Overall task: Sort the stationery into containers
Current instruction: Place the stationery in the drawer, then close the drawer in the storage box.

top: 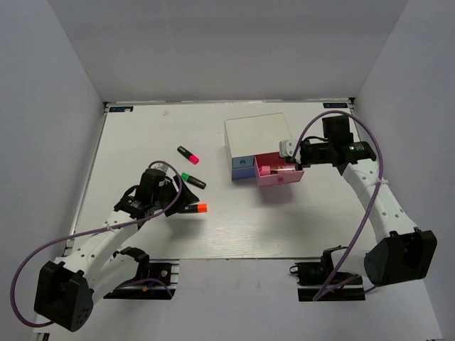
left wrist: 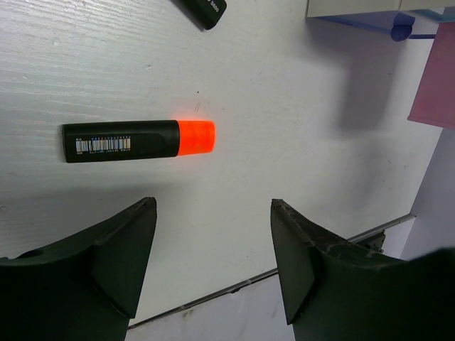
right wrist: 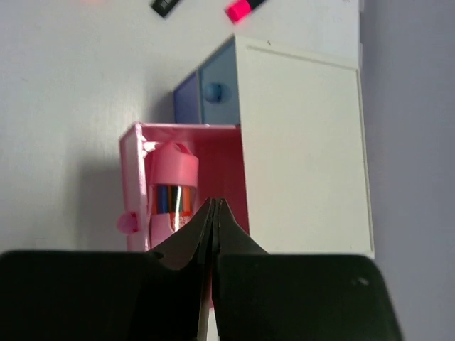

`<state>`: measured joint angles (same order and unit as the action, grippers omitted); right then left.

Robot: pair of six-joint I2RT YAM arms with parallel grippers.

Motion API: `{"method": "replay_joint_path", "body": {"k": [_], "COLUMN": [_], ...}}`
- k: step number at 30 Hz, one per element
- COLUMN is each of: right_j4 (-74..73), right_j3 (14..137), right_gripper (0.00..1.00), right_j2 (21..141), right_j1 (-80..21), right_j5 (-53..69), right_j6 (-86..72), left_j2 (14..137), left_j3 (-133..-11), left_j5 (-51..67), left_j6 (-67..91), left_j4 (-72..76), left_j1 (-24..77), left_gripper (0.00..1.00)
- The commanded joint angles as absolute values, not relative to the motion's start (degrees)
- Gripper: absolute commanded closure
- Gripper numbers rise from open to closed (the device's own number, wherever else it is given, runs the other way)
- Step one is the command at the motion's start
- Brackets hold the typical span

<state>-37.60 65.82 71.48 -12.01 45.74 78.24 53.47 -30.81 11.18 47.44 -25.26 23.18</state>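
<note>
Top external view, left to right: your left claw (top: 181, 200) sits low over the worktop (top: 142, 135), released, jaws spread wide with nothing in them. The orange-capped highlighter (top: 193, 208) lies flat on the worktop just past its tips. Left wrist view confirms it: the highlighter is crosswise ahead of the open fingers (left wrist: 121, 263), cap pointing right, no contact. The green-capped highlighter (top: 193, 180) is loose on the worktop just beyond the claw. The pink-capped highlighter (top: 188, 154) lies further back, apart from the green one. Right of centre you have the white-topped box (top: 257, 133). Its light-blue drawer (top: 242, 163) is pushed in, knob showing. The pink drawer (top: 279, 174) beside it is pulled out toward the near edge. Right wrist view looks down into that drawer: the pink gadget (right wrist: 173, 167) lies inside, between its walls. Your right claw (top: 291, 163) hangs over the open pink drawer at its right side. It is clenched, fingertips pressed together with nothing between them, and clear of the gadget.
</note>
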Motion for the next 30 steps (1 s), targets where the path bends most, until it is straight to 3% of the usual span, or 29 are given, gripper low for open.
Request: {"method": "replay_joint_path", "body": {"k": [1,5,14,22,30], "right_j4": [-56.36,-74.24,-74.1,-40.04,-14.87], "right_j3": [71.88,76.98,72.43,58.13,52.04], "right_gripper": [1.0,1.0,1.0,1.0,1.0], "right_j2": [74.69,80.92,82.44,78.14,75.76], "right_j1": [-12.22,-12.48,-13.27,-16.0,-18.89], "right_j5": [53.68,52.74,48.87,39.91,31.66], "right_j6": [87.95,102.55,104.85,80.27,64.43], "left_j2": [52.82,52.82,53.34,53.88,53.88], "left_j3": [-30.67,-30.67,-30.67,-31.82,-31.82], "left_j5": [11.78,11.78,12.3,12.3,12.3], "left_j6": [47.02,47.02,47.02,47.02,47.02], "left_j4": [-24.7,-24.7,-24.08,-24.08,-24.08], "left_j1": [23.47,23.47,23.47,23.47,23.47], "left_gripper": [0.25,0.25,0.25,0.25,0.25]}}
